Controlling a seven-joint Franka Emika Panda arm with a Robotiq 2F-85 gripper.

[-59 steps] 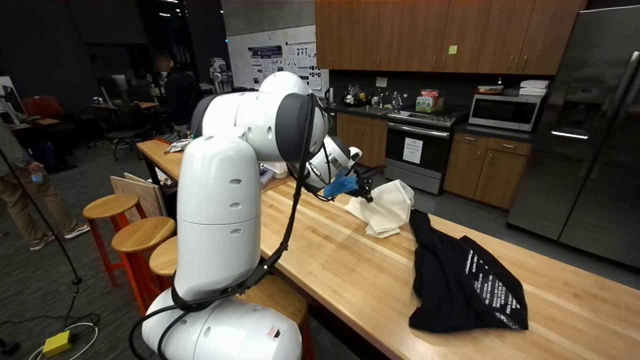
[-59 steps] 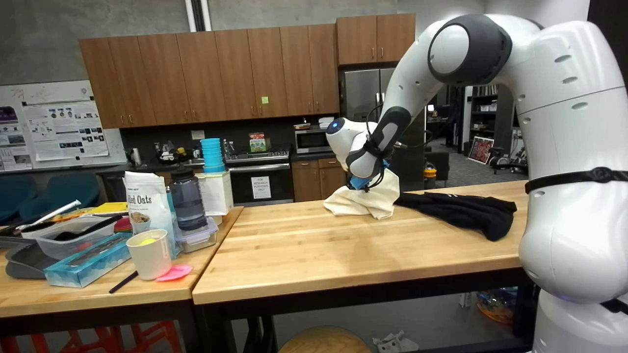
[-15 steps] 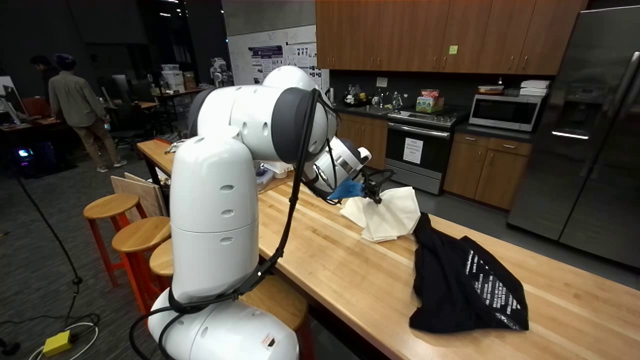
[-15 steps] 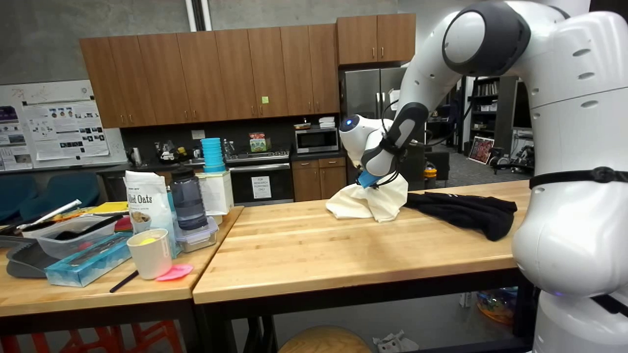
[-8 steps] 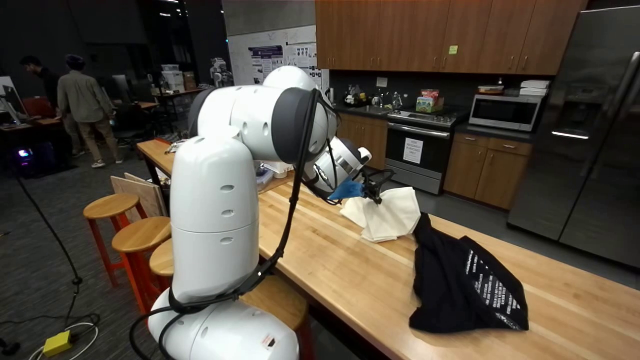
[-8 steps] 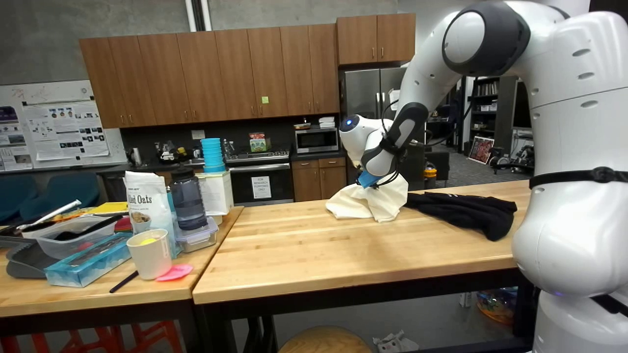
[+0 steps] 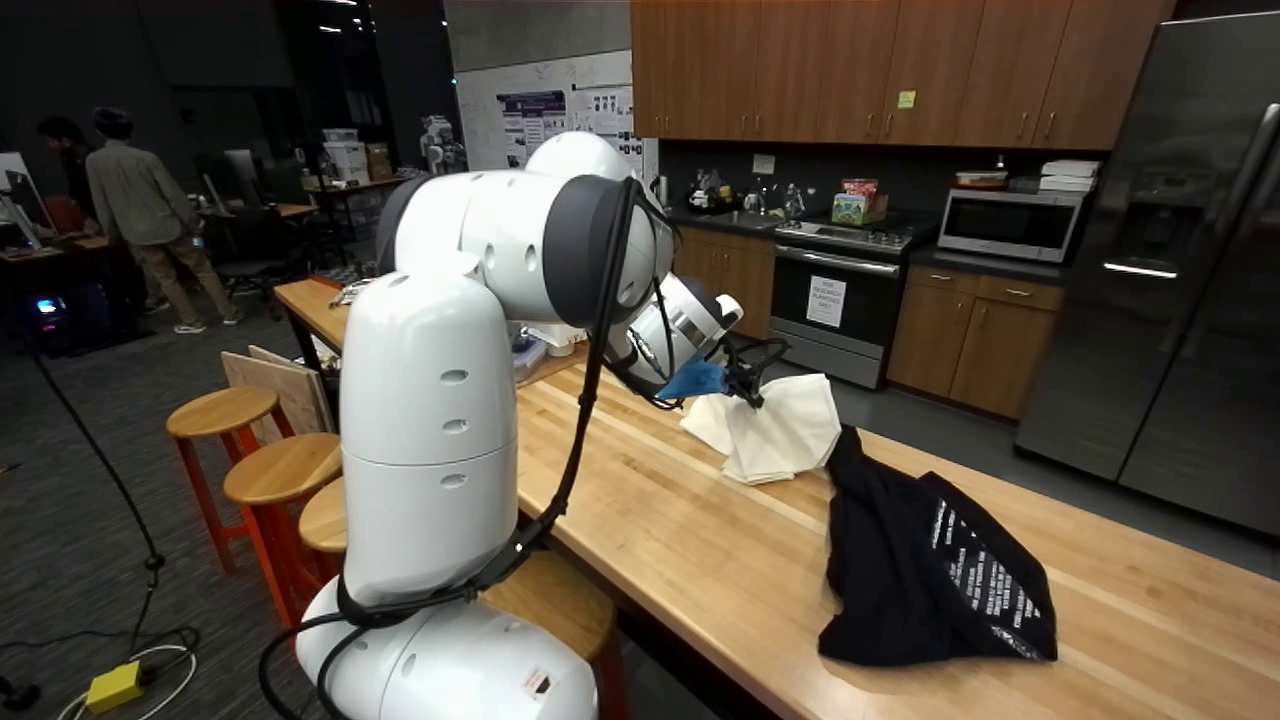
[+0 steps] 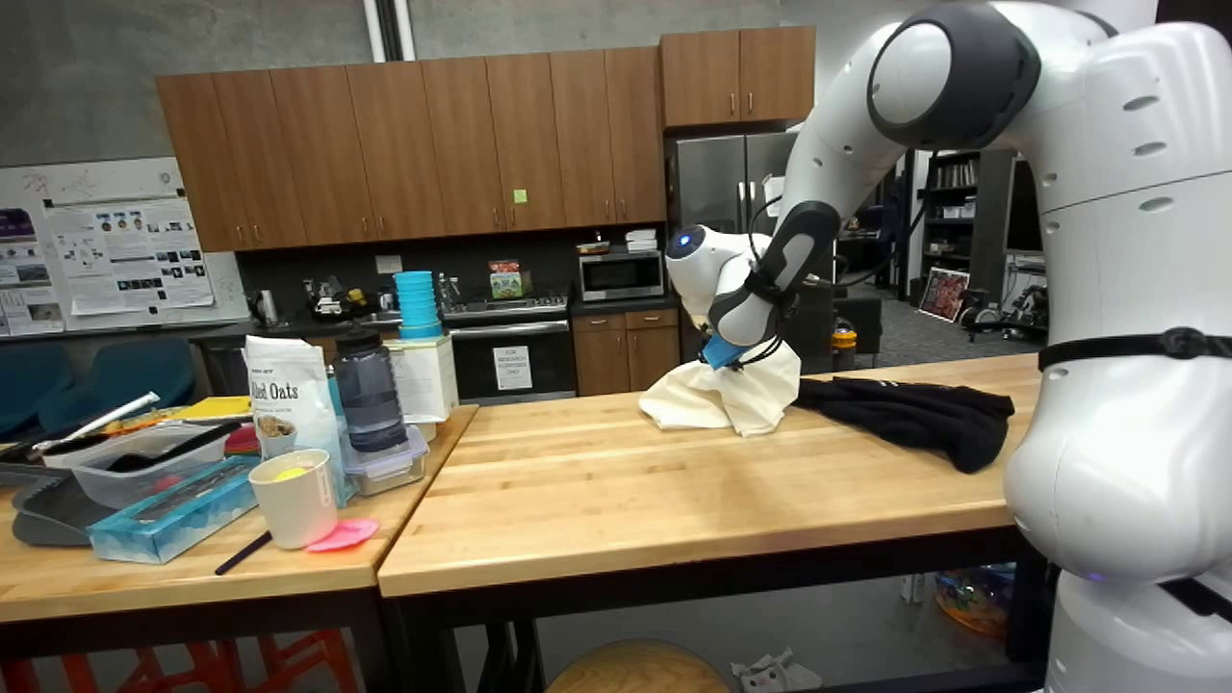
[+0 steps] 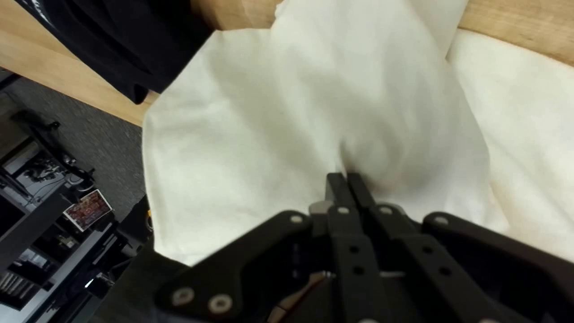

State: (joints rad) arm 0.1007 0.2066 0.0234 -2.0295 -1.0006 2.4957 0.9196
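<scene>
Cloth (image 9: 251, 134), cream and softly creased, is pinched in the gripper (image 9: 346, 176). Its two black fingers (image 9: 338, 193) are together, with a small fold of the cloth clamped at their tips. In the wrist view the cloth spreads out ahead of the fingers and to both sides of them; in both exterior views it slopes down from them, its lower folds lying on a wooden table (image 7: 690, 530). Up and to the left of the fingers in the wrist view is a black shirt (image 9: 134, 40), crumpled near the cloth's edge; whether the two touch is hard to tell. In an exterior view, pale lettering (image 7: 985, 580) shows on the part of the shirt farther from the fingers. Just behind the fingers, a blue covering (image 7: 692, 378) wraps the end of the white arm (image 7: 430, 420). Well apart from the fingers, a side table (image 8: 327, 568) in an exterior view holds a bag of oats (image 8: 289, 385), a dark water bottle (image 8: 368, 390), a pale cup (image 8: 294, 505) and a stack of blue tubs (image 8: 417, 303). Farther off, beyond the fingers and the table, are a stove (image 7: 835, 340) and a tall fridge (image 7: 1110, 330).
</scene>
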